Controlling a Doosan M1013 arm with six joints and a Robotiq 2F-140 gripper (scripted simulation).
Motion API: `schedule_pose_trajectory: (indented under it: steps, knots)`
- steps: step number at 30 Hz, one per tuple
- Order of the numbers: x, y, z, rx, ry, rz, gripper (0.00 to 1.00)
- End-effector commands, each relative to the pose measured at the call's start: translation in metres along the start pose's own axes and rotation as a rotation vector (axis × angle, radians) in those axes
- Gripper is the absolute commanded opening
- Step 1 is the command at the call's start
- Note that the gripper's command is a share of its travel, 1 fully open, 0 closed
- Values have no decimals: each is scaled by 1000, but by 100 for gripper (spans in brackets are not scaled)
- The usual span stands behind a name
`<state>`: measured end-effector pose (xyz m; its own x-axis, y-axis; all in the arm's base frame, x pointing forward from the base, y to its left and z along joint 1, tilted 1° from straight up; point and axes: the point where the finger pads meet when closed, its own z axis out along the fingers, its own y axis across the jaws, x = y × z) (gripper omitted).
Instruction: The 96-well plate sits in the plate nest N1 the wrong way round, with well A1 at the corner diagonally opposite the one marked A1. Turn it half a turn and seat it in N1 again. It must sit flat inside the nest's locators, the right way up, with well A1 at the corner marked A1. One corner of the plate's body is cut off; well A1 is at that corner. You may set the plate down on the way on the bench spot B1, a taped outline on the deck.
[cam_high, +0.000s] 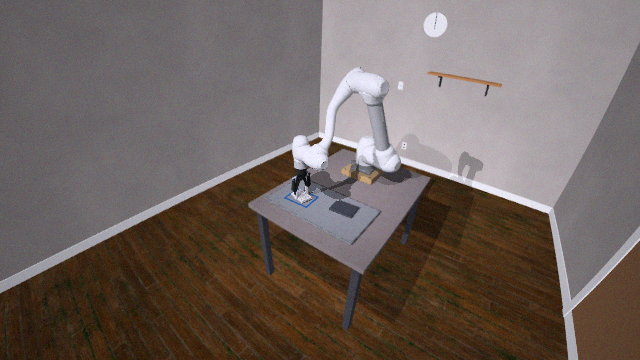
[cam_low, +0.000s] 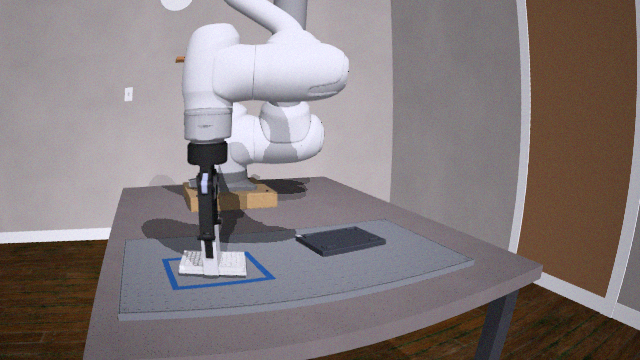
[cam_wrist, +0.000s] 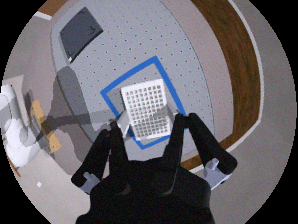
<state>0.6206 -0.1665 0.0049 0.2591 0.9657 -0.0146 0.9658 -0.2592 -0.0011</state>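
The white 96-well plate (cam_low: 219, 263) lies flat on the deck inside the blue taped outline B1. It also shows in the wrist view (cam_wrist: 148, 111) and in the top view (cam_high: 302, 197). My gripper (cam_low: 210, 257) stands upright over it, shut on the plate across its short width, with a finger on each long side (cam_wrist: 148, 123). The dark plate nest N1 (cam_low: 340, 240) stands empty to the right on the grey deck; it also shows in the wrist view (cam_wrist: 80, 31). I cannot tell which corner of the plate is cut off.
The grey deck mat (cam_low: 295, 265) covers the table's front half. The arm's wooden base block (cam_low: 231, 197) stands behind the gripper. The table's edge runs close in front of B1.
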Motion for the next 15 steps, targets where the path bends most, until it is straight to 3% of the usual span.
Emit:
schedule_pose_trajectory:
  steps: [1,15]
  knots:
    - [0,0,2,0,0,0,0]
    - [0,0,7,0,0,0,0]
